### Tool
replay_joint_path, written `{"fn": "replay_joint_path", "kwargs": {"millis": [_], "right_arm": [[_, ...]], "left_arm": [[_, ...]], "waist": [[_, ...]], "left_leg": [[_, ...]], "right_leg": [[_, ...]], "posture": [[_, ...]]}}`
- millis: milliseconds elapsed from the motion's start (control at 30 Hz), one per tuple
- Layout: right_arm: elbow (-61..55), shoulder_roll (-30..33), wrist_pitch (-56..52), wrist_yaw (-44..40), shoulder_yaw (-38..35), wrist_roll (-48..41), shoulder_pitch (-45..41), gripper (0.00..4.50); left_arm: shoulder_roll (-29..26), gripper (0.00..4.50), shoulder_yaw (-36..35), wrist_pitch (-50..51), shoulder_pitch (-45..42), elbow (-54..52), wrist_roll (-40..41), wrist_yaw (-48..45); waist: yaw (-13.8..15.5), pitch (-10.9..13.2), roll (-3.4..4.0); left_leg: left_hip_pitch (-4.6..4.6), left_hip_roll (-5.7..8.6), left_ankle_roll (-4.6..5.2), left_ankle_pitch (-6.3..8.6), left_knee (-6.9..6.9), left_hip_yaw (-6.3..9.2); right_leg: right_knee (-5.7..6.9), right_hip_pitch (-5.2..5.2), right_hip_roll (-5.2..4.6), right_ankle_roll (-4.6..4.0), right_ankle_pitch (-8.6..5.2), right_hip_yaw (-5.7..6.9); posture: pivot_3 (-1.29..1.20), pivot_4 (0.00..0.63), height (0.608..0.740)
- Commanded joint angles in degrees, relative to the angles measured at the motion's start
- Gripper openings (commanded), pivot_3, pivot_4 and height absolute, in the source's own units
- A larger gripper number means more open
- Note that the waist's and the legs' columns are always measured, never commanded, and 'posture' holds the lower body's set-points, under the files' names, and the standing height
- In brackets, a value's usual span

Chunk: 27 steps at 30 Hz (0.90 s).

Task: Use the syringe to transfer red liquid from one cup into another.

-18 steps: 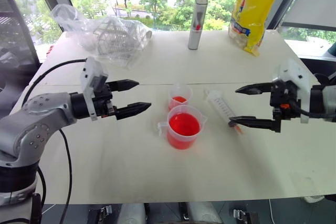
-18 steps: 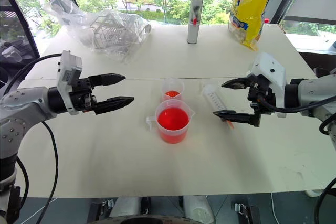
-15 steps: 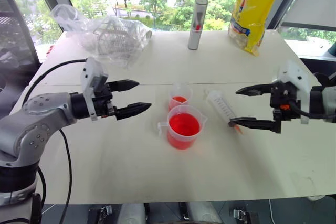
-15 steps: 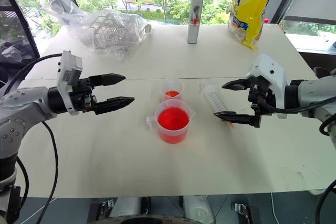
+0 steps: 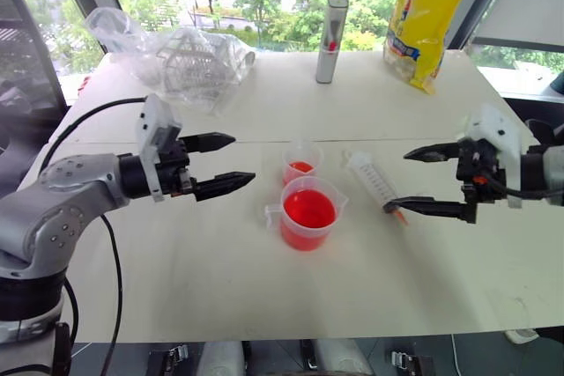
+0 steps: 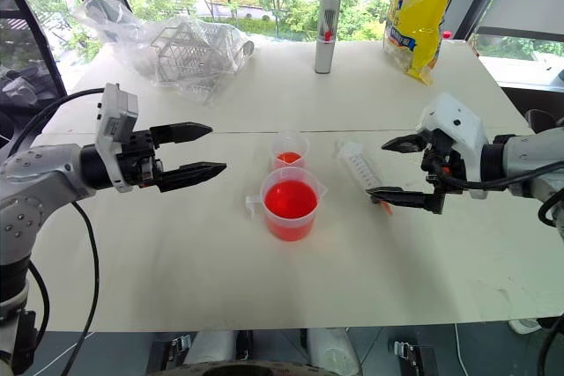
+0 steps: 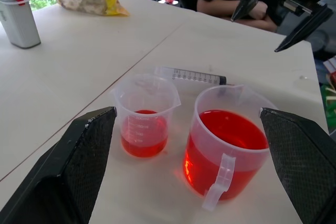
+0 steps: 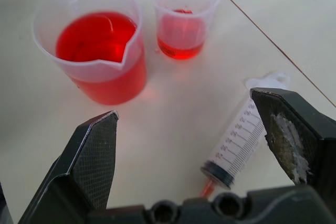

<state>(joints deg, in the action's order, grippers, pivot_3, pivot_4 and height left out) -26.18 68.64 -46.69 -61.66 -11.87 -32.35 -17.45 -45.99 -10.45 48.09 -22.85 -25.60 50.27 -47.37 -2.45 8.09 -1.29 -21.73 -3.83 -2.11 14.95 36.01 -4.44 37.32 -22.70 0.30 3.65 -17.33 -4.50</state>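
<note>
Over the last half second the right tool [image 5: 429,180] has drifted a little to the right, away from the cups, while its two black fingers remain spread wide with nothing between them; the left tool [image 5: 223,163] has kept its place left of the cups, equally wide and empty. The syringe [image 5: 374,180] lies flat on the table [image 5: 264,288], untouched, just right of the two cups, its orange-red tip pointing toward the near side beside the right tool's lower finger. The larger handled cup [image 5: 307,213] holds plenty of red liquid [image 5: 308,210]; the smaller cup [image 5: 301,161], just beyond it, has only a shallow layer. This small shift looks like lining up for a grasp, so the transfer seems not yet begun.
</note>
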Motion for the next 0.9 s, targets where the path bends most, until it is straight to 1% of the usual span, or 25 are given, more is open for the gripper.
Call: {"fn": "replay_joint_path", "kwargs": {"millis": [33,100,167,233,433,567,667,767,833,900], "right_arm": [[1.41,-0.14,0.17,2.62,2.47,2.29,-3.25,4.41],[3.20,-0.34,-0.77,3.36,5.52,3.43,-6.01,4.41],[6.70,-0.65,-3.82,3.82,11.34,5.87,-11.13,4.41],[11.13,-3.25,-8.39,4.59,16.16,6.80,-17.59,4.41],[21.50,-10.55,-19.94,5.33,26.14,9.24,-30.70,4.41],[33.37,-17.91,-28.31,8.40,33.64,12.97,-39.03,4.41],[41.62,-21.74,-27.75,9.48,38.30,16.71,-42.59,4.41],[45.97,-23.52,-26.89,8.98,40.59,18.48,-43.80,4.41],[49.80,-25.14,-25.62,9.96,41.91,20.53,-44.12,4.41],[52.64,-26.31,-24.27,10.27,42.23,22.05,-44.48,4.41]], "left_arm": [[-0.30,4.50,-0.33,-0.80,-1.48,-0.17,-0.05,-0.30],[-0.18,4.50,0.01,-0.89,-1.78,-0.07,-0.24,-0.26],[-0.01,4.50,0.47,-1.17,-2.24,0.21,-0.65,-0.35],[0.10,4.50,0.83,-1.42,-2.62,0.49,-1.09,-0.49],[0.34,4.50,0.95,-1.53,-2.26,0.06,-1.65,-0.67],[0.45,4.50,0.52,-1.57,-1.50,-0.76,-1.76,-0.09],[0.80,4.50,0.23,-1.58,-1.10,-1.37,-1.81,0.73],[1.05,4.50,0.10,-1.53,-0.79,-1.92,-1.86,1.33],[1.09,4.50,-0.13,-1.49,-0.42,-2.34,-1.73,1.79],[1.06,4.50,-0.28,-1.46,-0.11,-2.70,-1.58,2.06]], "waist": [[-0.07,0.00,0.01],[-0.11,0.01,0.01],[-0.16,0.01,0.01],[-0.24,0.03,-0.01],[-0.10,0.03,0.00],[-0.16,0.03,0.00],[-0.10,0.03,0.00],[0.18,0.02,0.01],[0.13,0.02,0.01],[0.03,0.02,0.01]], "left_leg": [[0.00,0.00,0.00,0.00,0.00,-0.01],[0.03,0.00,0.00,0.00,0.00,-0.03],[0.06,0.00,0.00,0.00,-0.02,-0.05],[0.13,0.01,0.00,0.00,-0.03,-0.11],[0.08,0.00,0.00,0.00,-0.09,-0.13],[0.05,0.00,0.02,0.01,-0.09,-0.12],[0.02,0.02,0.02,0.01,-0.07,-0.13],[-0.16,0.03,0.02,0.01,-0.06,-0.09],[-0.53,0.03,0.02,0.01,0.05,-0.09],[-0.62,0.04,0.02,0.01,0.10,-0.10]], "right_leg": [[0.00,0.00,0.00,0.00,0.00,-0.01],[0.01,-0.01,0.00,-0.01,0.00,-0.03],[0.01,-0.01,0.01,-0.02,-0.01,-0.05],[0.00,0.01,0.01,-0.17,-0.09,-0.10],[0.01,-0.05,0.02,-0.17,-0.08,-0.12],[0.01,-0.09,0.01,-0.15,-0.07,-0.12],[0.03,-0.11,0.01,-0.17,-0.07,-0.12],[0.03,-0.24,0.03,-0.10,-0.04,-0.06],[0.06,-0.55,0.02,-0.01,0.02,-0.06],[0.06,-0.62,0.01,0.00,0.03,-0.06]], "posture": [[0.00,0.150,0.740],[0.00,0.150,0.740],[0.00,0.150,0.740],[0.00,0.150,0.740],[0.00,0.150,0.740],[0.00,0.150,0.740],[0.00,0.150,0.740],[0.00,0.150,0.740],[0.00,0.150,0.740],[0.00,0.150,0.740]]}}
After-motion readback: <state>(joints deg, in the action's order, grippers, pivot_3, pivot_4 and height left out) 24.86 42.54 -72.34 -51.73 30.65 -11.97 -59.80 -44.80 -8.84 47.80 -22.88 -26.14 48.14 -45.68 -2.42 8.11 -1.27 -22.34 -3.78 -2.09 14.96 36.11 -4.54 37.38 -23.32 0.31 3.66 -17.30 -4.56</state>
